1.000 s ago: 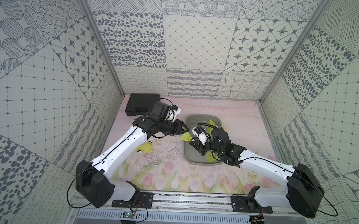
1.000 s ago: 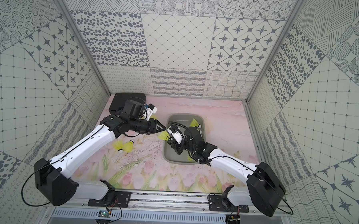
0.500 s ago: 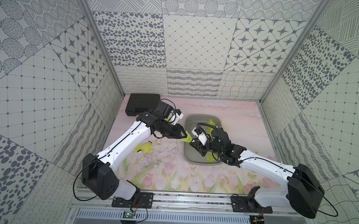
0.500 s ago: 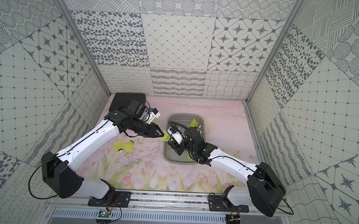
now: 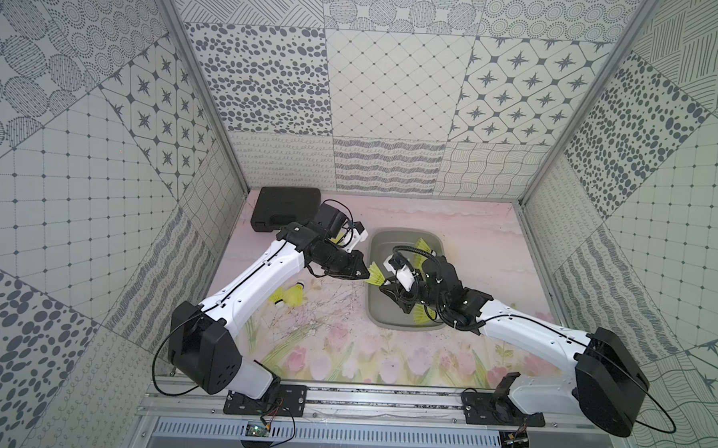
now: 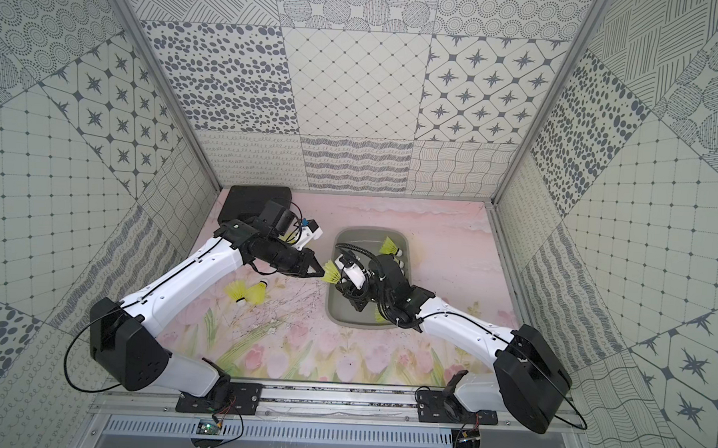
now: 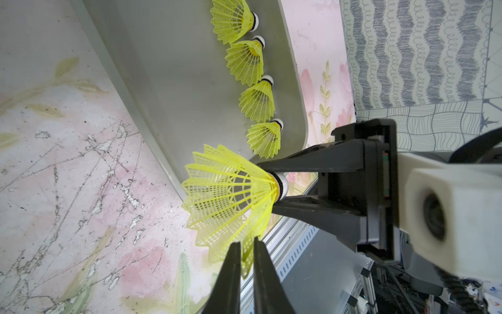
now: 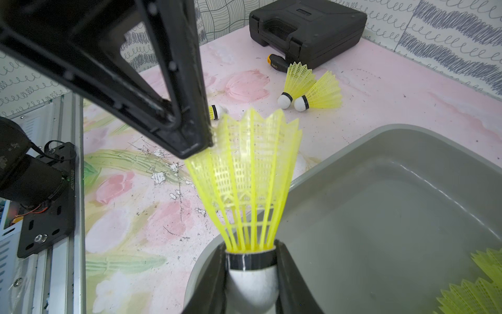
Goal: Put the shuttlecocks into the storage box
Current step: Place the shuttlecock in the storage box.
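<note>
Shuttlecock [image 8: 244, 176]: right hand [image 8: 251, 261] clamps cork, left hand [image 7: 245, 243] pinches skirt, clear only in wrist views.

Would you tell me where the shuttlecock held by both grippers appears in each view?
Top view: held shuttlecock central, at the storage box rim nearest the left arm.
Top view: held shuttlecock likewise central, at that rim.
Left wrist: held shuttlecock central, skirt nearer the camera.
Right wrist: held shuttlecock central, cork nearest the camera.
Shared landmark: the grey storage box.

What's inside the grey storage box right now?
Four shuttlecocks lie in a row along one wall of the storage box. The right arm covers part of its floor, so more may be hidden.
</note>
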